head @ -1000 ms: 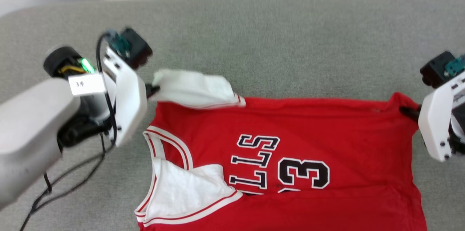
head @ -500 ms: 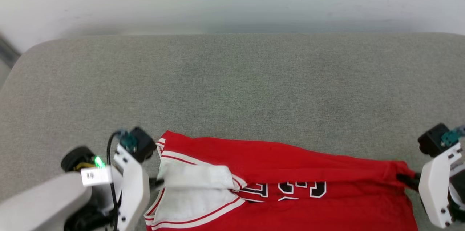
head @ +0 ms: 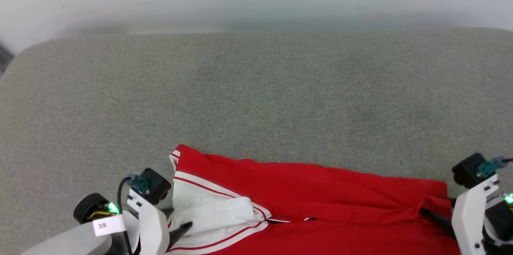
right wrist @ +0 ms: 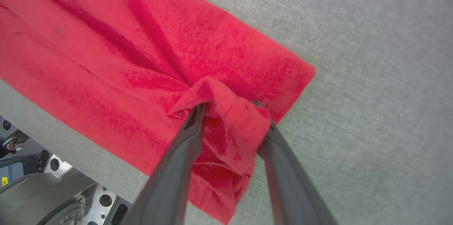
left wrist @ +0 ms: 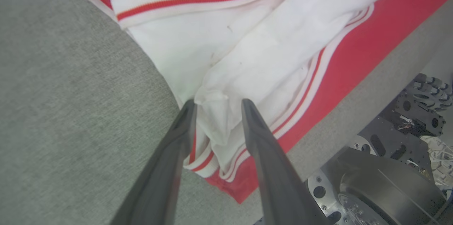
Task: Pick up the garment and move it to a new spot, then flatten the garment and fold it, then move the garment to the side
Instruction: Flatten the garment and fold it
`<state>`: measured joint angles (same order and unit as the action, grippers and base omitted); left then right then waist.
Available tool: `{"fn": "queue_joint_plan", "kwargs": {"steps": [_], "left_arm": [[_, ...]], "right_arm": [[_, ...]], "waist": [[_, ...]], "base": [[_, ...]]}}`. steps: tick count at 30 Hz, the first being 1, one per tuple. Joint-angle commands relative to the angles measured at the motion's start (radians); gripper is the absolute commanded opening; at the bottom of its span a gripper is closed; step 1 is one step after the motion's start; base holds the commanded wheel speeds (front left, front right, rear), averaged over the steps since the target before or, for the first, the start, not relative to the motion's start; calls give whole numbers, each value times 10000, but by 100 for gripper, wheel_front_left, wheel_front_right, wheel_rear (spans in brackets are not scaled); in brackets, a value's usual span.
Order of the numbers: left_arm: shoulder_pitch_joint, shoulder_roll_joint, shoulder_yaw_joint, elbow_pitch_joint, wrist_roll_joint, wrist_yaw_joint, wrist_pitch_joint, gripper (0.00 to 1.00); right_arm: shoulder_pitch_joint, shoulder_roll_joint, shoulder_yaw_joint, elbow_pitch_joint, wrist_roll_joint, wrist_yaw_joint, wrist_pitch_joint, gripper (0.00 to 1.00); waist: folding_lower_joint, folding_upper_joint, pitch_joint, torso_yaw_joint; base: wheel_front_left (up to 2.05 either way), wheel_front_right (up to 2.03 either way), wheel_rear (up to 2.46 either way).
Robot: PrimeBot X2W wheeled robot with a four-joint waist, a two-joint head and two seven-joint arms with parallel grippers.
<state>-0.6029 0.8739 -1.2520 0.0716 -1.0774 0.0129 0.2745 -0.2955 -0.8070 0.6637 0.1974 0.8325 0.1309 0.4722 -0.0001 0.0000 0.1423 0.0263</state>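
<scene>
Both grippers stand spread: my left gripper [left wrist: 217,104] straddles the white sleeve [left wrist: 269,51], and my right gripper [right wrist: 230,106] straddles a bunched red corner [right wrist: 231,129]. The garment [head: 312,191] lies at the near edge of the grey cushion [head: 256,86] and looks folded over. Risk: if I pull back with cloth snagged on a finger, the fold drags open or the shirt slides off the edge. The wrist views show cloth between my fingers and the drop beside it. The head view shows only the far part of the lay.
</scene>
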Motion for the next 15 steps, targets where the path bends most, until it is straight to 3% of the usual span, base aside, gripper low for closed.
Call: {"fn": "queue_joint_plan", "kwargs": {"steps": [1,5,10,15], "left_arm": [[62,-15,242,-77,137,274,-467,100],[147,-1,576,-149,357,762,-1312,100],[349,-75,1296,-182,665,1878,-2979,100],[686,-365,1862,6,947,2914,-4547,100]], "right_arm": [[-8,-183,-206,-257,20,-4,-171,100],[14,-396,-574,-775,145,-4,-325,100],[214,-604,-1634,-1380,447,-4,-500,100],[720,-416,-2932,-1110,1071,-4,-323,100]], "waist": [[1,0,-146,6],[1,0,-268,-4],[1,0,-340,-20],[1,0,-257,56]], "base": [[0,0,0],[0,0,0],[0,0,0],[0,0,0]]}}
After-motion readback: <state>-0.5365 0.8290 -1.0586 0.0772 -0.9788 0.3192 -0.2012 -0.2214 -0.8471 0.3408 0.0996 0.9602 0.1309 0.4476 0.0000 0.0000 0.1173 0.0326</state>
